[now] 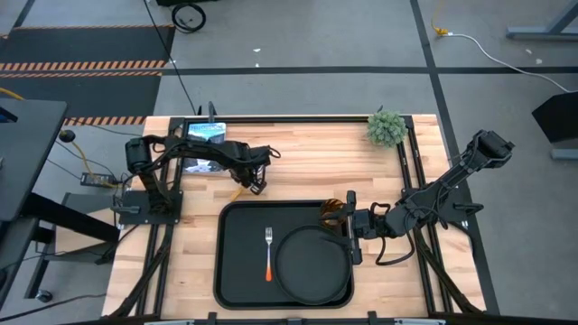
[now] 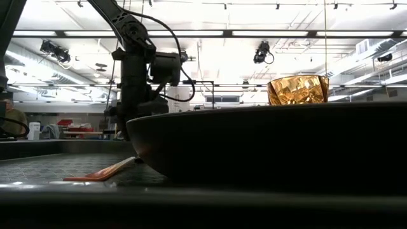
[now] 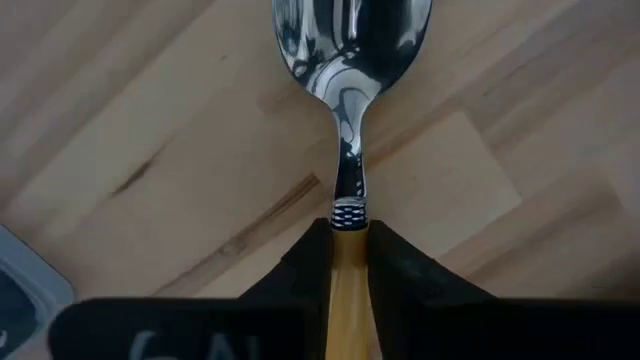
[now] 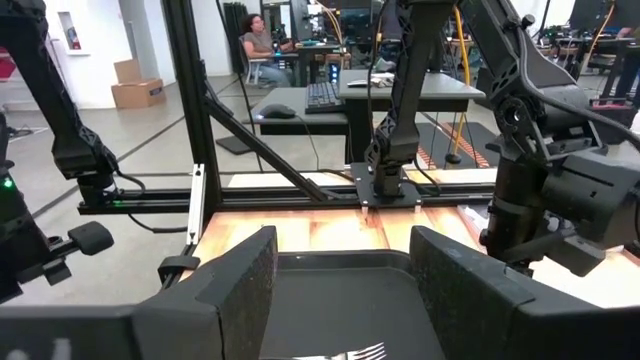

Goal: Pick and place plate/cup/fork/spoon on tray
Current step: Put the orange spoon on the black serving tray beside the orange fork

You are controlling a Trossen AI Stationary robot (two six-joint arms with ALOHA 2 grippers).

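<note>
The black tray (image 1: 237,271) lies at the table's near middle. On it are the fork (image 1: 268,253), the round black plate (image 1: 313,262) and the amber cup (image 1: 332,212), which stands upright at the tray's far right corner. In the low view the cup (image 2: 297,89) shows behind the plate's rim (image 2: 267,137). My right gripper (image 1: 353,233) is open and empty over the tray's right edge, just beside the cup; its wrist view (image 4: 340,290) shows the tray below. My left gripper (image 1: 256,185) is over the wood beyond the tray's far edge, shut on the spoon (image 3: 350,60). My left gripper pinches the spoon's orange handle (image 3: 347,270) between its two fingers, just behind the patterned collar at the neck. The handle runs along the fingers and the silver bowl (image 3: 350,40) sticks out past the fingertips over the wood. Whether the bowl is clear of the table I cannot tell.
A small green plant (image 1: 386,127) stands at the table's far right. A flat thing with a landscape picture on it lies at the far left under my left arm. A person sits at a desk in the room beyond (image 4: 255,40).
</note>
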